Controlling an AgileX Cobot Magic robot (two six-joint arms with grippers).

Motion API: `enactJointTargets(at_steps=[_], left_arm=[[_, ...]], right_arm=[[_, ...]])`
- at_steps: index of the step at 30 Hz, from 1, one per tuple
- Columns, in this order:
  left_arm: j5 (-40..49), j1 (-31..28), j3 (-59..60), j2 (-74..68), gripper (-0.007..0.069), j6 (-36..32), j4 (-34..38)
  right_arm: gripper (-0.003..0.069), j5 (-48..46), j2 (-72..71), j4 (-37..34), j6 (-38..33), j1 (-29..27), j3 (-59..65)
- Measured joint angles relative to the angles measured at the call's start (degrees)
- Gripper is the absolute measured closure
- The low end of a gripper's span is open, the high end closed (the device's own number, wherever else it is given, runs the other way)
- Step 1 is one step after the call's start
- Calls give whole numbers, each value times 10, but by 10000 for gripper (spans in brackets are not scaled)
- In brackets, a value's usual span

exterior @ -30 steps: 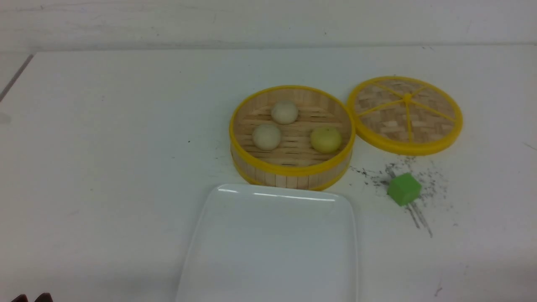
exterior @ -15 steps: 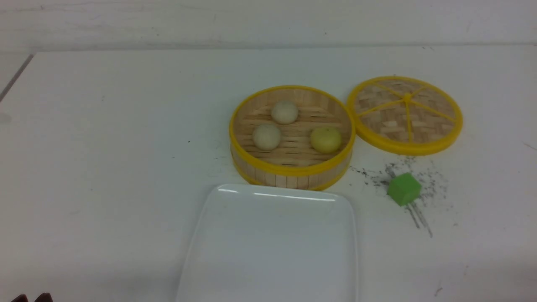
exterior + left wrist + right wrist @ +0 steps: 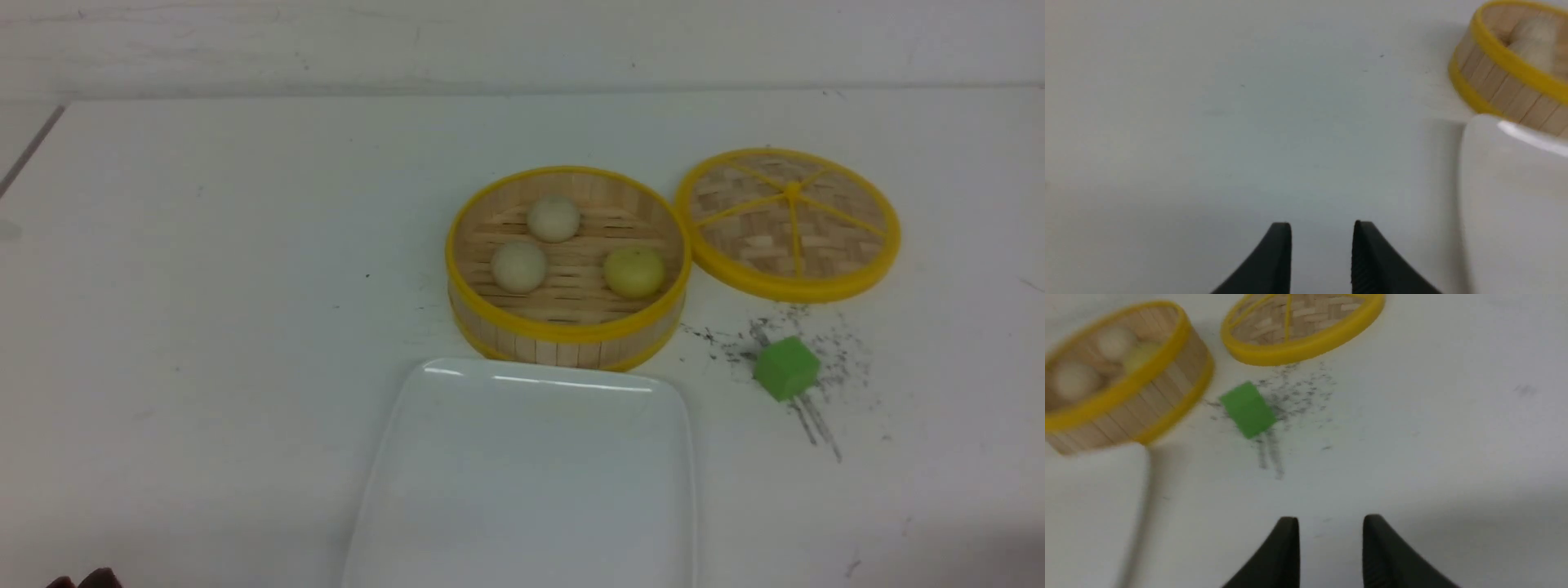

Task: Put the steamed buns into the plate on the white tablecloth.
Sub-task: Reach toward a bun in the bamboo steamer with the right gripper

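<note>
Shifted since a second ago: only the dark sliver [image 3: 86, 581] at the near left corner of the front view, now slightly further right along the edge. Too little of it shows to say what part it is. Plate, steamer, buns, lid and cube sit where they were.

Left gripper [image 3: 1322, 223]: jaws parted by a moderate gap, nothing between them, over bare white tablecloth [image 3: 204, 286] left of the plate [image 3: 531, 490].

Plate: glossy white, near centre of the desk. Its far edge is just beside the near wall of the bamboo steamer [image 3: 563, 335]; cannot tell whether they touch.

Steamed buns [image 3: 519, 266]: all three lie inside the steamer, apart from one another. Two pale ones sit at the left and far side, the yellow bun [image 3: 634, 271] at the right.

Lid [image 3: 788, 220]: flat on the cloth just right of the steamer, rims very close.

Green cube [image 3: 785, 368]: nearer than the lid, among dark specks [image 3: 837, 359].

Right gripper [image 3: 1331, 517]: jaws parted by a similar gap, empty, over bare cloth on the near side of the cube. The steamer is blurred in the right wrist view.
</note>
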State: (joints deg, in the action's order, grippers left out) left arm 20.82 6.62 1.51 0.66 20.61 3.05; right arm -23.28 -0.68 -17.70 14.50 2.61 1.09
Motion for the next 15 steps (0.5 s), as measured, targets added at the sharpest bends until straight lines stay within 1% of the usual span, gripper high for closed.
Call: enactJointTargets(at_steps=[1,2,4,6,7,8,15], left_arm=[[0,0,0,0,384,15,18],[0,0,0,0,384,76,92],[-1,0,1,0,384,145,170],[-2,0,1,0,384,195,225],[-3,0,1,0,384,199,225],[-7,0,1,0,384,224,250],[-21,0,1,0,384,254,273]], right_arm=[[419,-1,0,-18,13,0,1],[419,-1,0,-95,67,0,3],[419,-4,0,-152,102,0,3],[419,-4,0,-188,116,0,3],[419,-4,0,-193,118,0,3],[419,-3,0,-206,120,0,3],[419,-9,0,-229,119,0,3]])
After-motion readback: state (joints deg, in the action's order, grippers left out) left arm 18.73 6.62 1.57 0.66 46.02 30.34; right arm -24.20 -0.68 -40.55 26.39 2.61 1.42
